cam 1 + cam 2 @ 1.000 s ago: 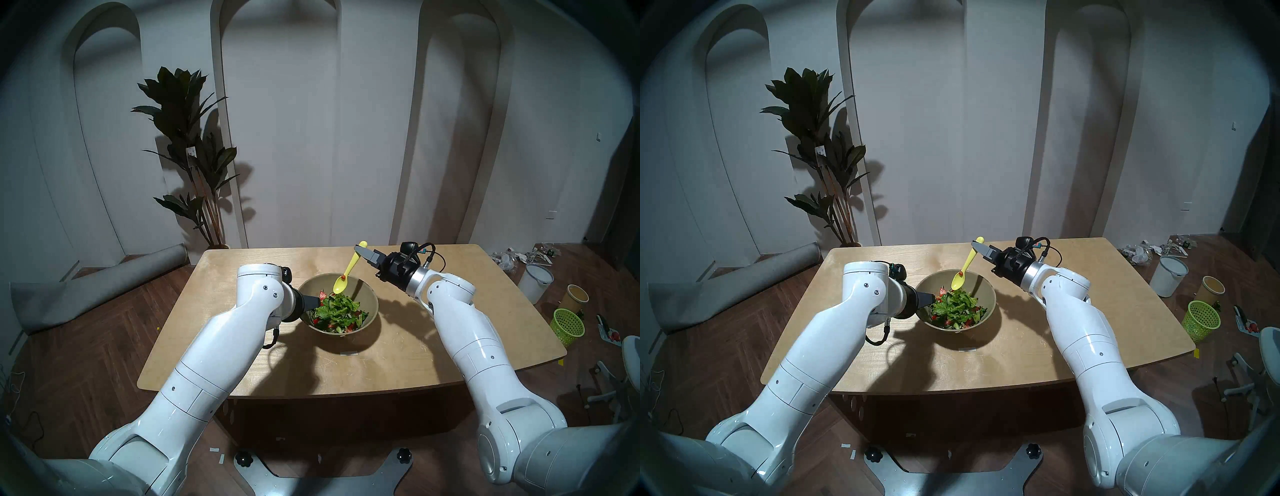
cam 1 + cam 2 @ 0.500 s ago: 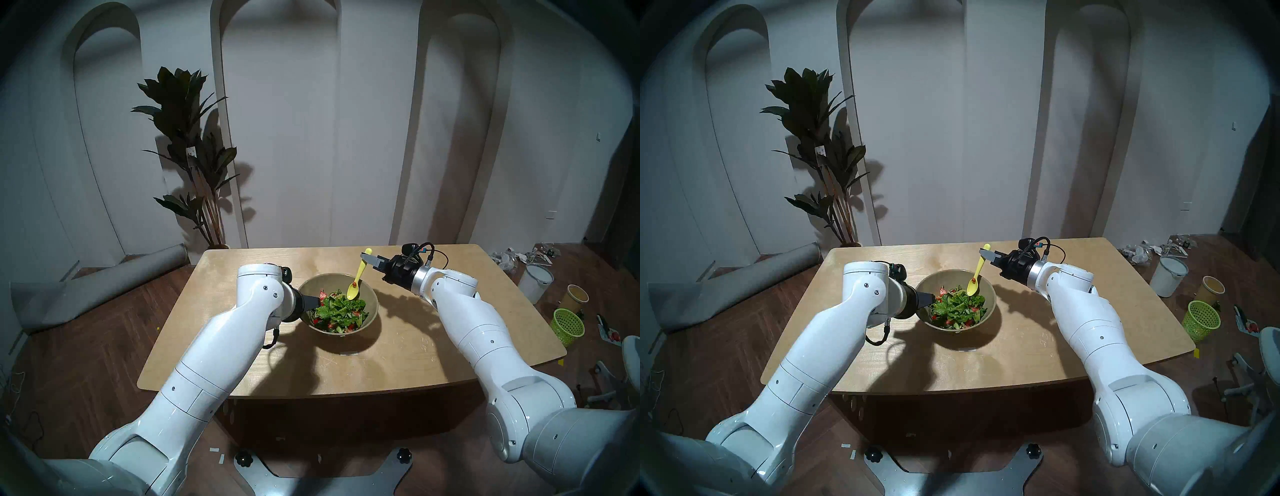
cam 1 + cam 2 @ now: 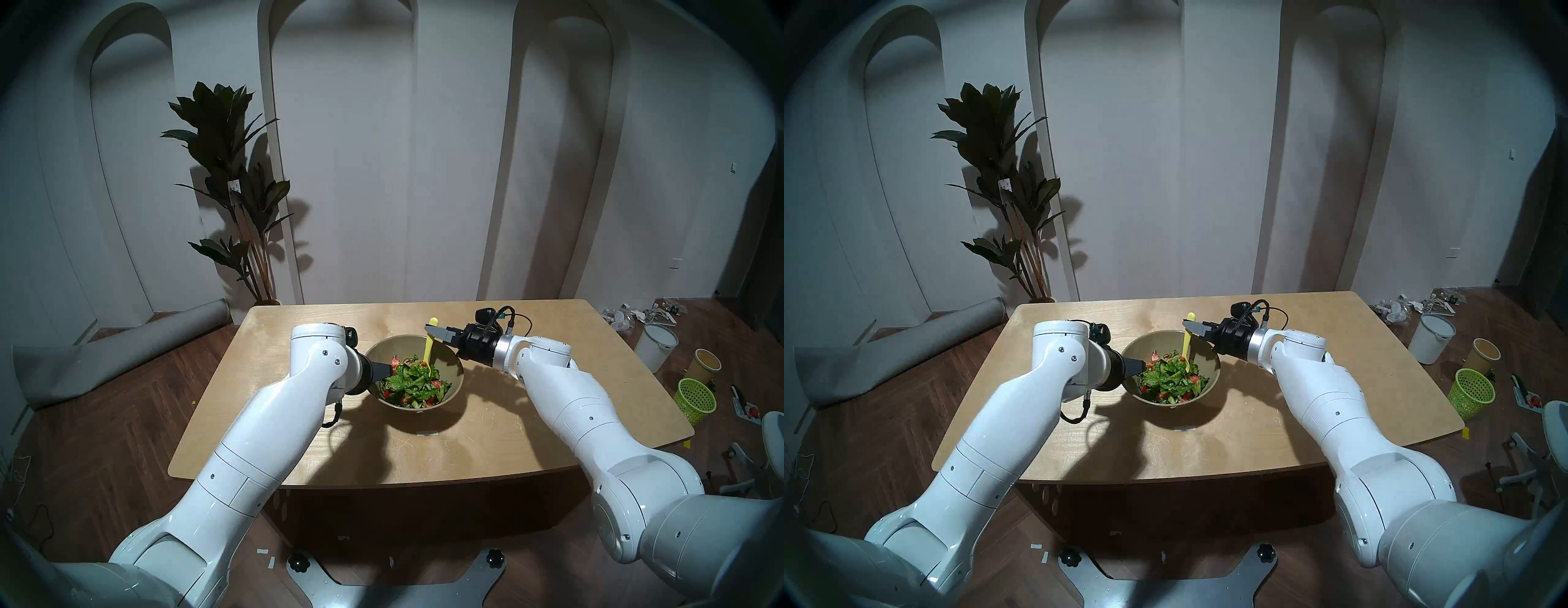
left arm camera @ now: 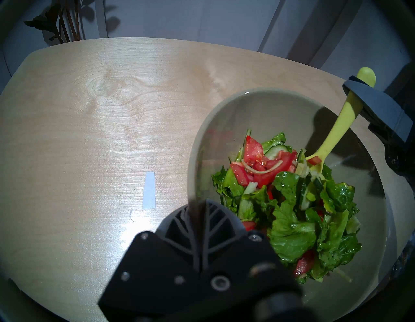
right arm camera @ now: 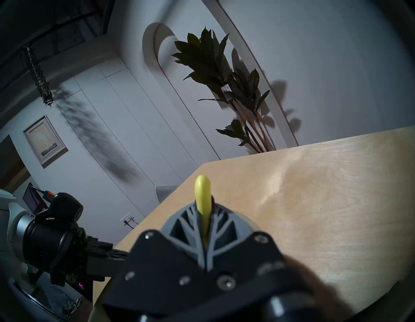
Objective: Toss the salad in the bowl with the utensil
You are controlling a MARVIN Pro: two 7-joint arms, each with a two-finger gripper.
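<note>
Wooden table [image 3: 488,416] carries the bowl [image 3: 449,392], its rim pinched by the left gripper [image 4: 197,209]; the right gripper [image 3: 433,330], clamped on the spoon [image 3: 428,348], sinks its scoop into the salad [image 3: 413,382] directly below, so a forceful sweep risks flinging leaves over the rim or tipping the bowl.

Home room, arched wall panels [image 3: 339,148], potted plant [image 3: 229,170]

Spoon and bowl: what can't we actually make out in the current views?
- Spoon scoop: buried among salad leaves in the left wrist view, too small in the head views.
- Bowl: absent from the right wrist view, hidden below the right gripper.
- Bowl rim under the left gripper: covered by its fingers.
</note>
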